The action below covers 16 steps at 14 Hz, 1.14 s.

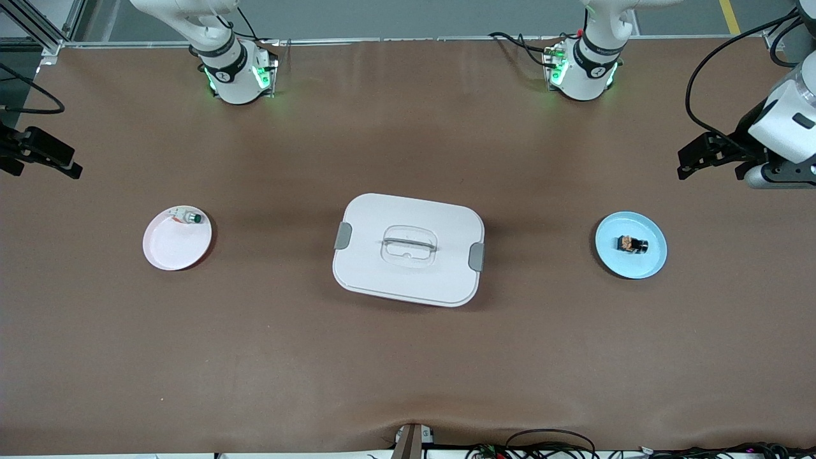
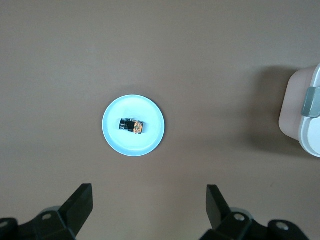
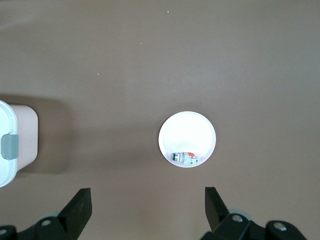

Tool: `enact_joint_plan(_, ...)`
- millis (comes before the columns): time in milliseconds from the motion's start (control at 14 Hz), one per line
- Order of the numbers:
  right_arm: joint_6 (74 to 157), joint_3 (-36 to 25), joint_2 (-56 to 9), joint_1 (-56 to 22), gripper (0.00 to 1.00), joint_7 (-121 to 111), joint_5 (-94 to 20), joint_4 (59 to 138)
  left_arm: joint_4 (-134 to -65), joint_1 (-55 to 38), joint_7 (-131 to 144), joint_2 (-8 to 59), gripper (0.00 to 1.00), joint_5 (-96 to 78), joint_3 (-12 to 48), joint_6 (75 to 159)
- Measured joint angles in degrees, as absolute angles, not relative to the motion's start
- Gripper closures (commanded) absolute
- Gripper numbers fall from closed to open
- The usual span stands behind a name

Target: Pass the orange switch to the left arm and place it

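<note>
Here the tiny black-bodied orange switch (image 2: 131, 126) lies on a round pale-blue plate (image 2: 150, 142), below the left gripper (image 2: 150, 207), jaws wide; right gripper (image 3: 148, 207), jaws wide, hangs over the brown worktop (image 1: 408, 370); the large white plastic box (image 1: 408, 250) is cut off in both wrist views.

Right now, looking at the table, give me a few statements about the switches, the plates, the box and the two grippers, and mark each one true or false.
1. The orange switch lies on the blue plate. True.
2. The box stands between the two plates. True.
3. The left gripper is shut on the orange switch. False: it hangs open above the blue plate, holding nothing.
4. The pink plate is empty. False: a white switch with a green cap lies at its rim.
5. The right gripper is open above the table. True.
</note>
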<state>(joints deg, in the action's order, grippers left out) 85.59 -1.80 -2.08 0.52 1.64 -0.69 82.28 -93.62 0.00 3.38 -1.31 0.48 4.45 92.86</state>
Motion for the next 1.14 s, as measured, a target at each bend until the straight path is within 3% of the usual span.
enact_joint_plan(1141,86.3,-1.8,-2.1,0.5,0.0,1.5,-0.6,82.3,-93.6,0.0,3.4,-1.3,0.0,0.4,4.4,92.6)
